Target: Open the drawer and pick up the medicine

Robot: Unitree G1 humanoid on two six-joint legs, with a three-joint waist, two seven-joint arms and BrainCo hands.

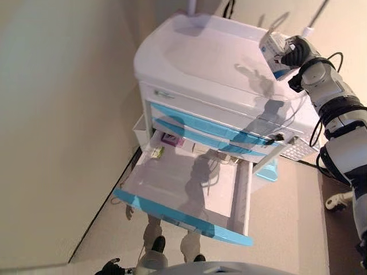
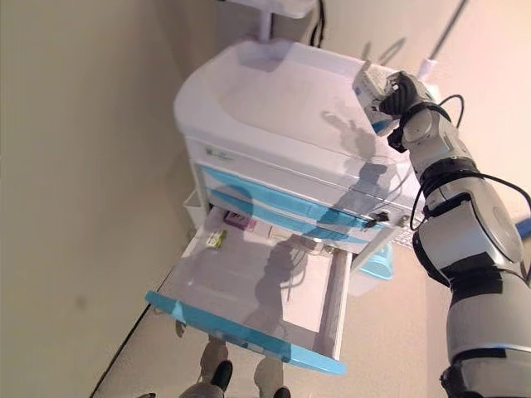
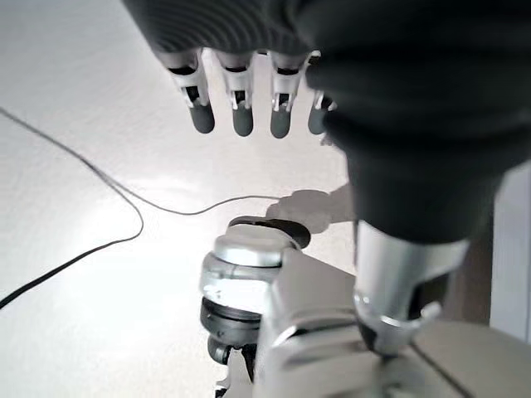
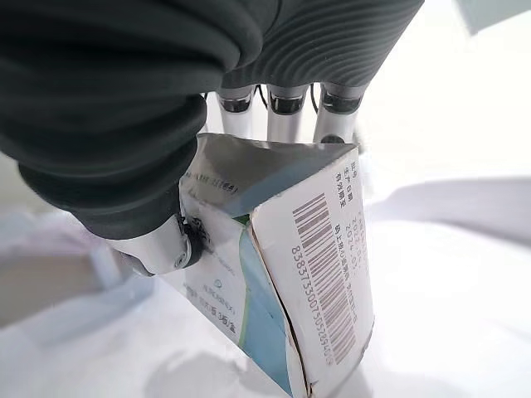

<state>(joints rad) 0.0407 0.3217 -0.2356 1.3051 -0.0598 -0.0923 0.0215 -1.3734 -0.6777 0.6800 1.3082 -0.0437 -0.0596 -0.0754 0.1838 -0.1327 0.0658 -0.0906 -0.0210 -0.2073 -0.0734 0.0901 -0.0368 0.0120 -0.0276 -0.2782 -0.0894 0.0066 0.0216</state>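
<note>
A white cart (image 1: 212,63) with blue-fronted drawers stands before me. Its lower drawer (image 1: 183,217) is pulled far out. My right hand (image 1: 299,51) is raised over the right edge of the cart top and is shut on the medicine box (image 1: 272,44), a white and blue carton with a barcode (image 4: 319,274). The fingers are behind the carton and the thumb is in front of it. My left hand (image 3: 242,116) hangs low over the floor, away from the cart, with straight fingers and nothing in it.
A small purple box (image 1: 172,139) and a green packet (image 1: 157,152) lie at the back left of the open drawer. A wall runs close along the cart's left. A white side bin (image 1: 139,129) and a blue bin (image 1: 268,171) hang on the cart.
</note>
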